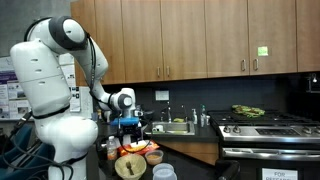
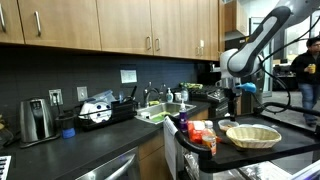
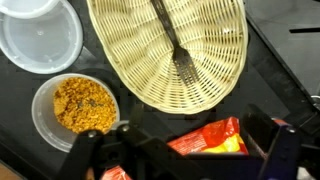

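My gripper (image 3: pixel 190 150) is open, with its two dark fingers on either side of a red and yellow snack bag (image 3: pixel 210 138) lying on the black counter. Just beyond the bag is an oval wicker basket (image 3: pixel 170 45) with a black fork (image 3: pixel 172 45) in it. A clear plastic bowl of orange-yellow food (image 3: pixel 82 105) sits beside the basket. In both exterior views the gripper (image 1: pixel 128 128) (image 2: pixel 243 100) hangs pointing down over these things, with the basket (image 2: pixel 252 135) and the bag (image 2: pixel 200 133) below it.
Clear empty plastic containers (image 3: pixel 40 35) lie next to the bowl. A sink with a tap (image 1: pixel 178 125), a stove (image 1: pixel 268 128), wooden cabinets (image 2: pixel 100 25), and a kettle (image 2: pixel 36 120) stand along the counter. A person (image 2: pixel 305 70) stands behind the arm.
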`<act>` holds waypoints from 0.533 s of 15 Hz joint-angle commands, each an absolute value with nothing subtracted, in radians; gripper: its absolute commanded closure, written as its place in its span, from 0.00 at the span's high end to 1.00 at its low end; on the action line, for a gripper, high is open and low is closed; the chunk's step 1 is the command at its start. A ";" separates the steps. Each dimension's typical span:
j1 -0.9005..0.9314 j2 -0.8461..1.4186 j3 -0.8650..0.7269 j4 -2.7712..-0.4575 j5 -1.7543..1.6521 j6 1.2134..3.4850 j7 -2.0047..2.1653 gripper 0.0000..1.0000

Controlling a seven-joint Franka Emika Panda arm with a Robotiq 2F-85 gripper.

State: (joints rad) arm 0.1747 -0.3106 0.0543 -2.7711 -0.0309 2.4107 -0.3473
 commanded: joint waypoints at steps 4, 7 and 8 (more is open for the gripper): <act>0.263 -0.356 0.100 -2.778 0.066 2.353 -0.327 1.00; 0.293 -0.344 0.126 -2.778 0.080 2.383 -0.319 1.00; 0.297 -0.338 0.136 -2.778 0.075 2.394 -0.312 1.00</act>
State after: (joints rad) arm 0.2762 -0.3328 0.1123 -2.7712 0.0646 2.3711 -0.3334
